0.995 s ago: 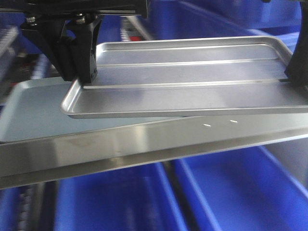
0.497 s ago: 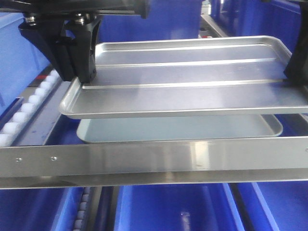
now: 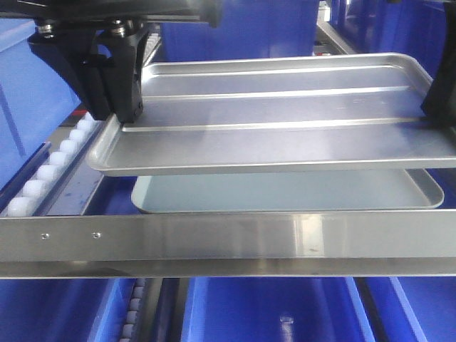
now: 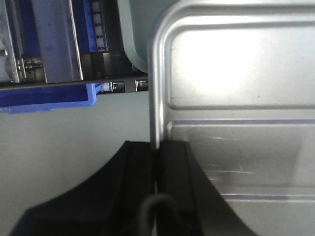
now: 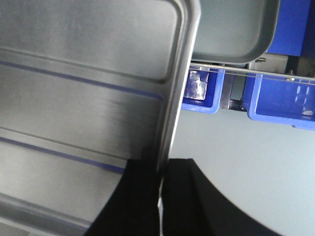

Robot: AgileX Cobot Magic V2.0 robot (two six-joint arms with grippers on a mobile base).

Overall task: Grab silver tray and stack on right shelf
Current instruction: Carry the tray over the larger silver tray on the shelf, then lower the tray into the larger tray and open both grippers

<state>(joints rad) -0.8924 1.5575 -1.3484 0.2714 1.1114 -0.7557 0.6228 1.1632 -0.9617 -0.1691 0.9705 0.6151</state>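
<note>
Above the right shelf (image 3: 214, 239) the silver tray (image 3: 285, 121) hangs level, with the left tool (image 4: 157, 164) and the right tool (image 5: 160, 184) each clamped on an end rim. Compared with a second ago, the shelf now reads level and the grey tray (image 3: 285, 194) lies almost squarely beneath, so the stack seems lined up for lowering, though the gap between the trays is hard to judge

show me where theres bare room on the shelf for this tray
Bare: the floor of the matte grey tray, under the held silver tray, and a narrow strip between its left rim and the white roller rail. Crowded: the silver tray's ends, pinched by the left claw and right claw.
</note>
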